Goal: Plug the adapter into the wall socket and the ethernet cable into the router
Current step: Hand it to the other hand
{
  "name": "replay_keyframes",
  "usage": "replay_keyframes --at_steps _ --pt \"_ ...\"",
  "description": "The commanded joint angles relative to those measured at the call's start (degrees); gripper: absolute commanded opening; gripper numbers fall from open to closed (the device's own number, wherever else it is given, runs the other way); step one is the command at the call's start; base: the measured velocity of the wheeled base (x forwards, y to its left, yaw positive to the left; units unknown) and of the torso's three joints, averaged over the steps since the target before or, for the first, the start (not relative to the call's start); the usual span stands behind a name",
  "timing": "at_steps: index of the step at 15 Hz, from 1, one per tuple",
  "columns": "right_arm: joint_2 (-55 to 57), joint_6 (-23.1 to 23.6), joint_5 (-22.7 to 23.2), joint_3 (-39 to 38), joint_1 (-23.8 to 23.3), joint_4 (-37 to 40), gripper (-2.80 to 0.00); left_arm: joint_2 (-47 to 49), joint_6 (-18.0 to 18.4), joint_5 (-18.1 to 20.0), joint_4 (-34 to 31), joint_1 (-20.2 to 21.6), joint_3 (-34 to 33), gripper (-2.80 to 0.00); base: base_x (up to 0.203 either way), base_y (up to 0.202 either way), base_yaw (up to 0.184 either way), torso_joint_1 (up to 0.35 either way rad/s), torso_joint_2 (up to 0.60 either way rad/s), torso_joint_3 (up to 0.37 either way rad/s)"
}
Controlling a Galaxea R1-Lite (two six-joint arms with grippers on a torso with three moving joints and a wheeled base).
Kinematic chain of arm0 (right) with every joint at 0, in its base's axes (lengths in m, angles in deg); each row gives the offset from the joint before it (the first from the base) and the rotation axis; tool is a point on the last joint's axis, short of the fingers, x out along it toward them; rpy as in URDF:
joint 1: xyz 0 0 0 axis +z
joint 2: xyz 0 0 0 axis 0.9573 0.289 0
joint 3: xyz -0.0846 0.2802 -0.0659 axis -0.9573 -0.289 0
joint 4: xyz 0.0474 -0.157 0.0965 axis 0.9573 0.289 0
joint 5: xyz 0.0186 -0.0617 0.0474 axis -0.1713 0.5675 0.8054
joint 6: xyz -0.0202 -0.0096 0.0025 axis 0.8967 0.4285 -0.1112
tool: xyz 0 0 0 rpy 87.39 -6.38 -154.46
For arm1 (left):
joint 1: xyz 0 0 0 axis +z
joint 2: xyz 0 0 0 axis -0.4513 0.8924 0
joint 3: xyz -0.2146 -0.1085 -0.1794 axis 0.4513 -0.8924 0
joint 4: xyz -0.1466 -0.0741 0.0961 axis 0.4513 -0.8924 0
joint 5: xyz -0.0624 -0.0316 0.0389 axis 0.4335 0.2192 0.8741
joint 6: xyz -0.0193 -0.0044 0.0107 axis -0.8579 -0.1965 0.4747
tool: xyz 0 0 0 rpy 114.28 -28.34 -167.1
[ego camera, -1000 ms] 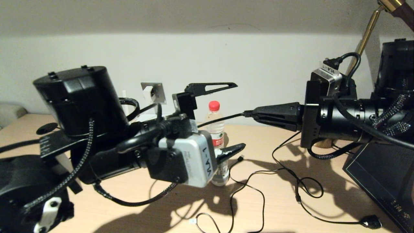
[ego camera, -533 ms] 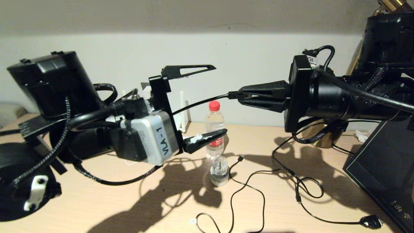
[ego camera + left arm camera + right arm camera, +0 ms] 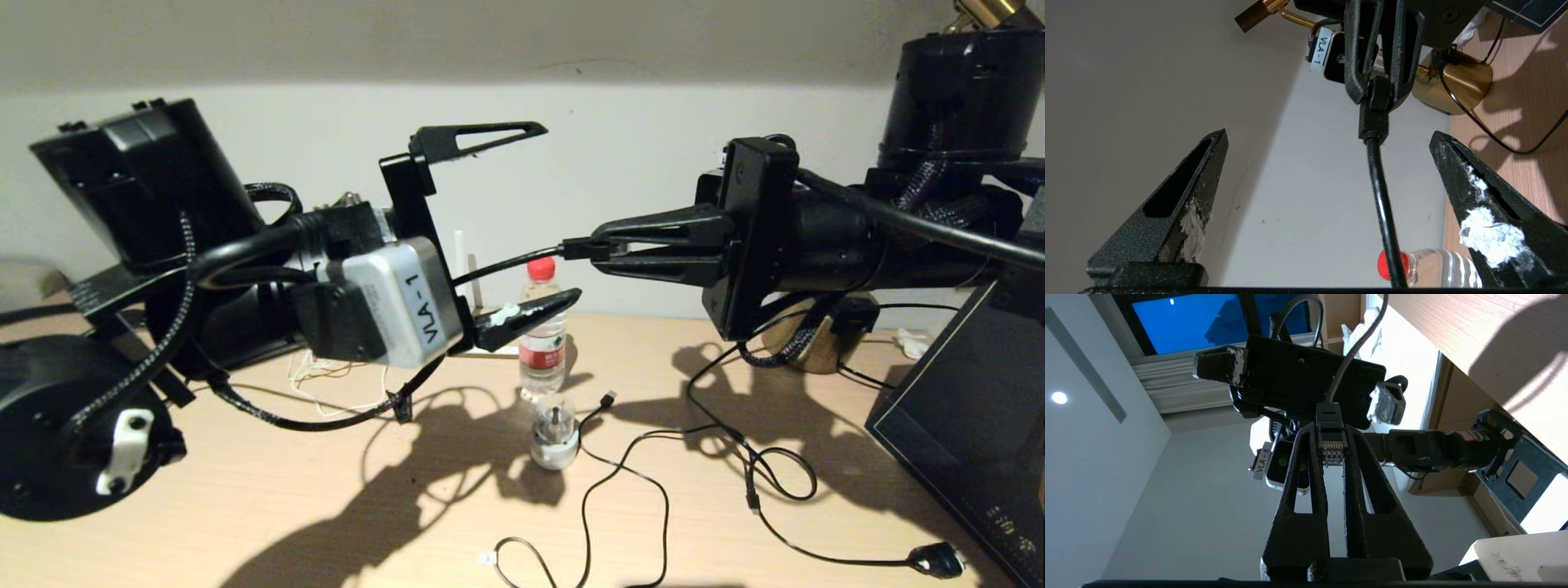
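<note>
While clamped in right tool (image 3: 584, 249), ethernet cable (image 3: 506, 263) lies level.

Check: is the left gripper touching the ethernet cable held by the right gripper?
Apart. The left wrist view shows the ethernet cable running between the open left gripper's fingers with clear gaps on both sides; only the right gripper clamps it.

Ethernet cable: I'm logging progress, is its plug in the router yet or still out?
Out. The right gripper is shut on the ethernet cable's plug, held in mid-air between the open left gripper's fingers.
</note>
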Motion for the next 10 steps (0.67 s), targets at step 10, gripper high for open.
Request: replay_keyframes --at_steps 10 --pt "-1.7 -4.6 7.3 -0.5 -0.9 0.3 -2.8 -1.3 -1.3 -0.3 2.1 -4.1 -2.9 0.0 0.0 0.0 0.0 0.0 0.0 0.0"
